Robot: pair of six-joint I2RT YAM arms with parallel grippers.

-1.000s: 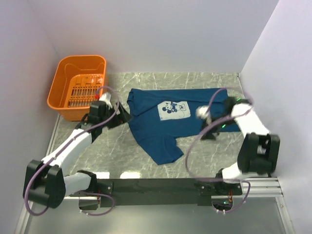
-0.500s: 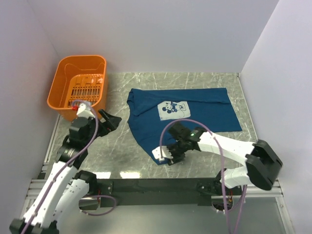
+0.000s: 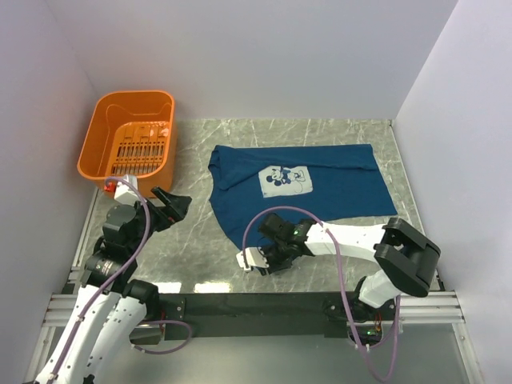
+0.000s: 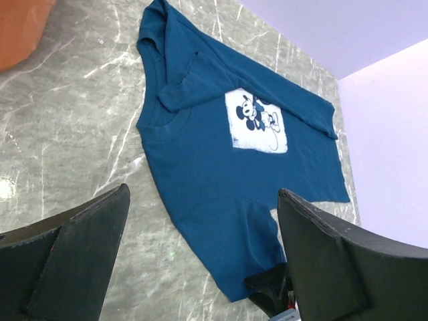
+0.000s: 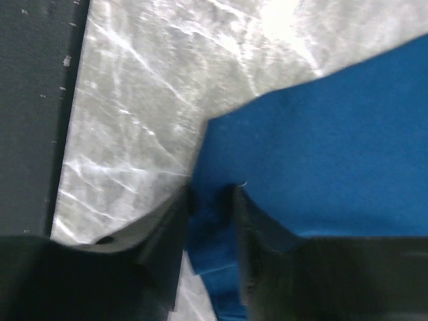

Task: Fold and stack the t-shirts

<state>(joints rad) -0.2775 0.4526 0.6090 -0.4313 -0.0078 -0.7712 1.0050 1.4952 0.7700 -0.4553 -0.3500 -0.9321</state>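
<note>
One dark blue t-shirt (image 3: 312, 192) with a white cartoon print lies spread flat on the marble table, its near sleeve pointing at the arms. My right gripper (image 3: 270, 258) is low at that near corner. In the right wrist view its fingers (image 5: 167, 227) stand either side of a fold of the blue fabric (image 5: 321, 147), and the right gripper (image 5: 210, 200) is closing on it. My left gripper (image 3: 172, 206) is open and empty, held above the table to the left of the shirt. In the left wrist view the left gripper (image 4: 204, 194) frames the whole t-shirt (image 4: 221, 147).
An orange basket (image 3: 128, 142) stands at the far left corner of the table; its edge shows in the left wrist view (image 4: 20, 27). Bare marble (image 3: 200, 240) lies between the left gripper and the shirt. White walls close the table in on three sides.
My right arm has swung from the shirt's far right side to its near corner and is closing on the fabric. My left arm has pulled back from the shirt's left edge.
</note>
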